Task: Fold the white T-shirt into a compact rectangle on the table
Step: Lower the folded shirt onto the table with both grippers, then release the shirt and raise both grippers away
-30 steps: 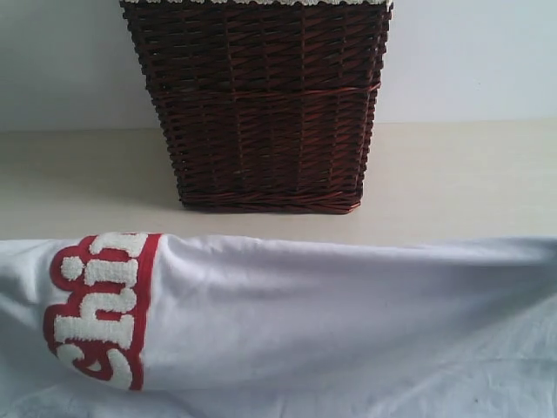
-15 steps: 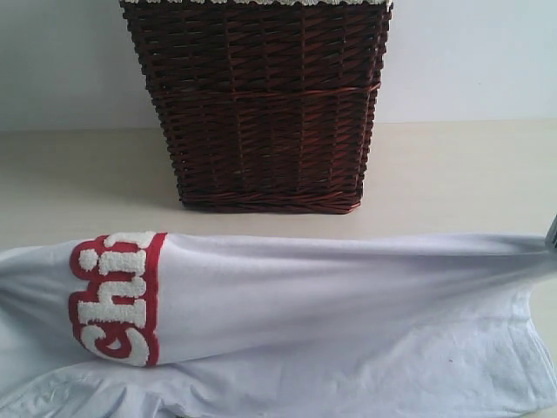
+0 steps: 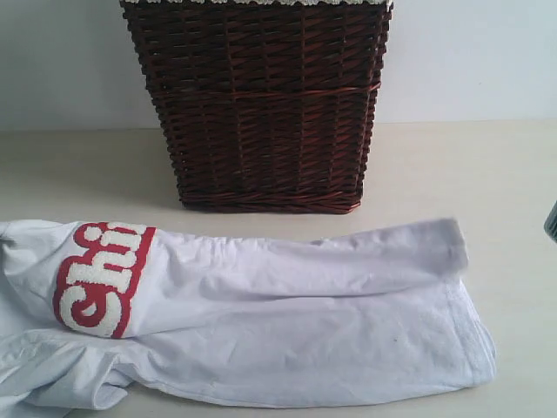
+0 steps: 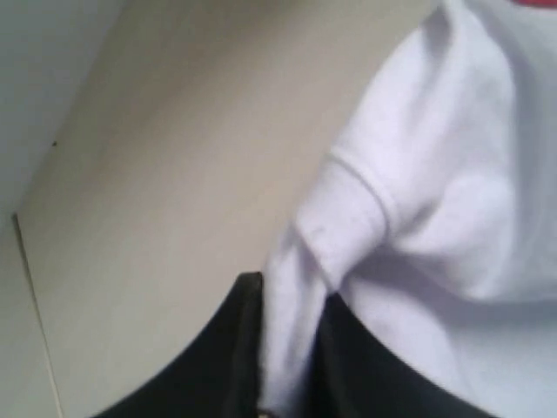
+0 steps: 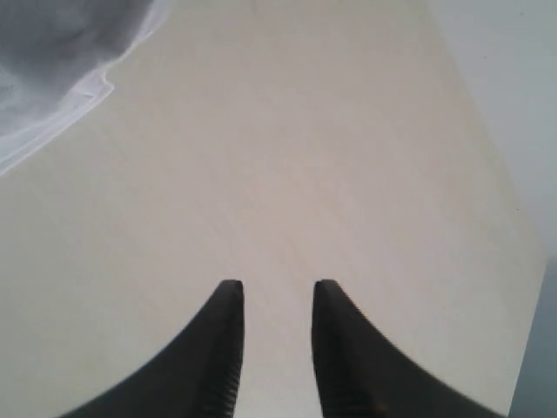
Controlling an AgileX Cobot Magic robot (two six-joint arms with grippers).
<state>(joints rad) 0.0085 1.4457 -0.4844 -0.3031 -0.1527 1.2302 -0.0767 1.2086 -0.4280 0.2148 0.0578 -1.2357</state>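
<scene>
Table (image 3: 487, 174) bare at right, dark wicker basket (image 3: 261, 104) at back. White T-shirt (image 3: 287, 322) lies rumpled lengthwise in front of the basket, lettering at its left end. Left gripper (image 4: 291, 348) clamped on shirt edge. Right gripper (image 5: 277, 300) jaws apart, empty, over table. Risk: a 1-sided pull drags the shirt and bunches the fold.

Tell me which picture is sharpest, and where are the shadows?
Exterior view: sharpest, evenly lit, the wicker basket casting a faint shadow on the table; left wrist view: blurred, the white T-shirt too close for focus; right wrist view: soft, the right gripper a dark silhouette.
</scene>
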